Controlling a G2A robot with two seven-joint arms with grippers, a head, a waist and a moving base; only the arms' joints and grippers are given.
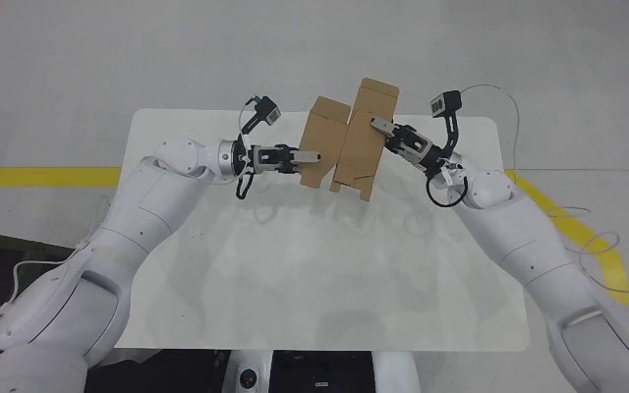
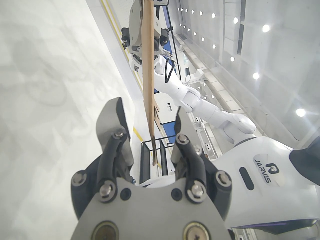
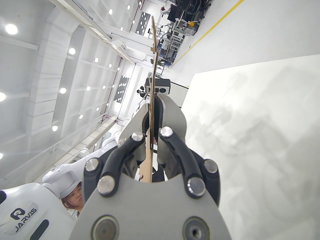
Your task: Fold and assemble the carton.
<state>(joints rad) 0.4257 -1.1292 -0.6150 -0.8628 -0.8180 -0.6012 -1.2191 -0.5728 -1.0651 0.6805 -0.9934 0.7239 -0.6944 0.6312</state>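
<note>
Upper middle of the top view: right pincer (image 1: 379, 125) is clamped on the carton (image 1: 346, 147), biting its right-hand panel near the top edge. In the right wrist view the jaws press tight on the cardboard, which runs edge-on away from them toward the upper centre of the frame.

Left pincer (image 1: 307, 157) sits at the carton's left edge. In the left wrist view its fingers (image 2: 117, 116) are spread wide. The cardboard edge passes between them with a gap on either side, so nothing is gripped there.

Carton is brown and mostly flat, with a crease between two panels and flaps at top and bottom, slightly tilted. It sits over the far part of the white surface (image 1: 324, 285), a bit right of centre. The lower flaps hang clear of the surface.

Yellow floor line (image 1: 59, 177) at mid left, running behind the surface.
</note>
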